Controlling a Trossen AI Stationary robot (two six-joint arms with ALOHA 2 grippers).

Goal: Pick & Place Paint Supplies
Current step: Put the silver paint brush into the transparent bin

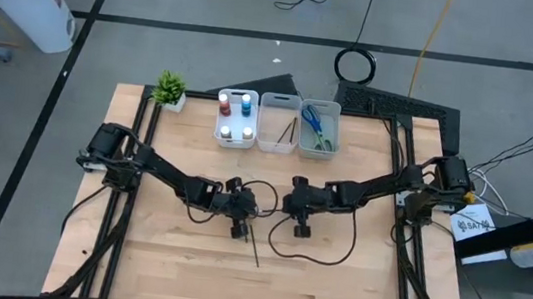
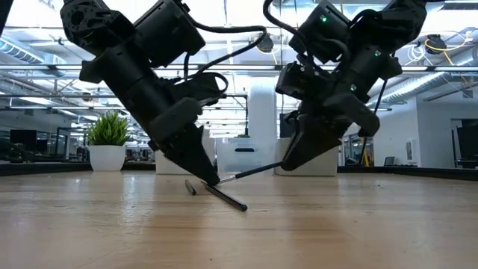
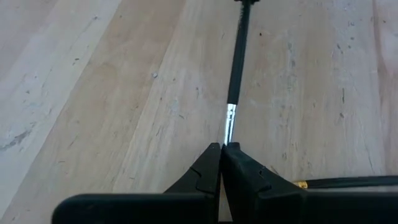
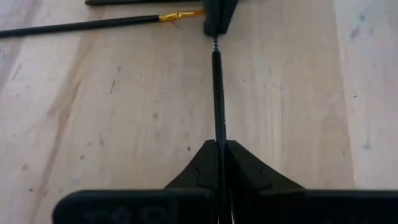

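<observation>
On the wooden table [image 1: 173, 260], both the left gripper [image 3: 222, 149] and right gripper [image 4: 219, 144] pinch one brush [image 2: 250, 171].

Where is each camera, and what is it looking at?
High view: above the table, looking straight down; both arms show, with the bins behind them.
Low view: at table height, looking across; both arms come down from above onto a brush.
Left wrist view: on the left arm, looking past the left gripper, shut on a brush.
Right wrist view: on the right arm, looking past the right gripper, shut on a brush.
Both wrist views share the wooden table.
</observation>
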